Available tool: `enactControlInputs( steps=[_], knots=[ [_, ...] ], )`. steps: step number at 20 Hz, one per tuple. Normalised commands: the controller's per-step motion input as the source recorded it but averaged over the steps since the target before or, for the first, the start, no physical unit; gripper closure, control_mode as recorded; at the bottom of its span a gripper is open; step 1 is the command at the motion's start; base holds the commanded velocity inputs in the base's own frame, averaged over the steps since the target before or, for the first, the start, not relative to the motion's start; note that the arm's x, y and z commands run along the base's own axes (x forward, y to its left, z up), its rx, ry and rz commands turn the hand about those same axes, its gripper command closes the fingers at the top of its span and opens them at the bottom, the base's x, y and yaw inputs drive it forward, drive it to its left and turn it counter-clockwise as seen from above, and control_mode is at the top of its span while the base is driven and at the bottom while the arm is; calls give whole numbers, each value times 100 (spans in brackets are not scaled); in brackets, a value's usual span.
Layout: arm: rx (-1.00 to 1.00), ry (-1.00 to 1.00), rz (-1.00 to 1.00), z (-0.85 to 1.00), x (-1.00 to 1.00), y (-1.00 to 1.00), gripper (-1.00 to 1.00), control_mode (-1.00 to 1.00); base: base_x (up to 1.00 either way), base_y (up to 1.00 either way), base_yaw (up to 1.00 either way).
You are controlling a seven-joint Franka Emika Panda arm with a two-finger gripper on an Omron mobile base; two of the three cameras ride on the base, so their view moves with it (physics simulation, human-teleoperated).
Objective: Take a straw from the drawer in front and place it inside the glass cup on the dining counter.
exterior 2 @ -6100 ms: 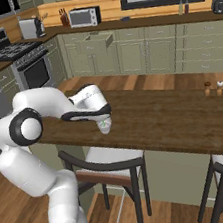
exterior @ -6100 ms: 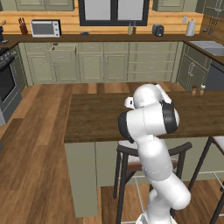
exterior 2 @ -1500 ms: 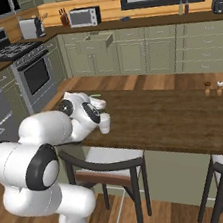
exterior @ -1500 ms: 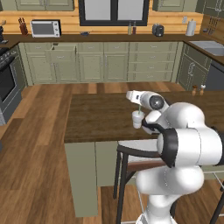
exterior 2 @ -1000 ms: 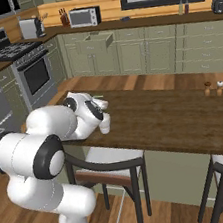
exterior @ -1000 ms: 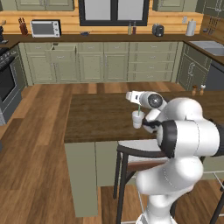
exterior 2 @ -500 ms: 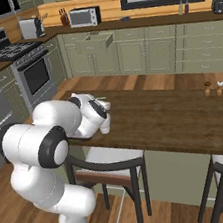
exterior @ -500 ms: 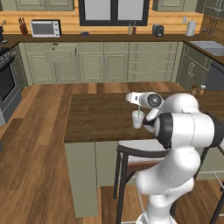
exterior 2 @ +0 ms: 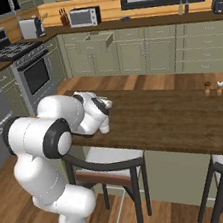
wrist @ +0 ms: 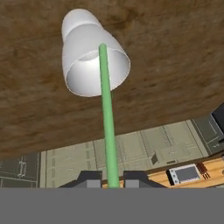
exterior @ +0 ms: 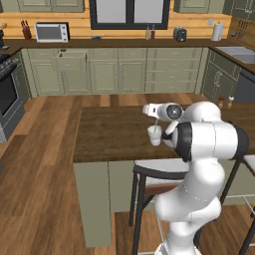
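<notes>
The glass cup (exterior: 155,135) stands upright on the dark wood dining counter (exterior: 107,134), near its front edge. My gripper (exterior: 156,119) hangs just above it, pointing down, shut on the light green straw (wrist: 107,122). In the hand view the straw runs from between the fingertips (wrist: 89,178) across the mouth of the glass cup (wrist: 78,48), and its far end shows past the rim. From the right base view my own arm covers the cup on the dining counter (exterior 2: 175,119). The sage-green drawer (exterior: 69,61) stands pulled out in the far wall cabinets, also seen as the open drawer (exterior 2: 98,40).
A pair of small shakers (exterior 2: 213,88) stands at the counter's far right. Dark-framed stools (exterior: 149,174) sit under the counter's near edge, beside my base. A stove (exterior 2: 31,70) stands at the left wall and a toaster oven (exterior: 51,32) at the far wall.
The hand has stayed over the cup with the straw in its grip for the last second. The elbow has swung closer to the cameras.
</notes>
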Motion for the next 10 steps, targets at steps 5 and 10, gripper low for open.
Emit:
enactControlInputs(
  steps=[5,10],
  knots=[
    [0,-7,0,-4,0,-9,100,-100,0,0,0],
    [0,-11,0,19,-58,-12,100,-100,0,0,0]
  ],
)
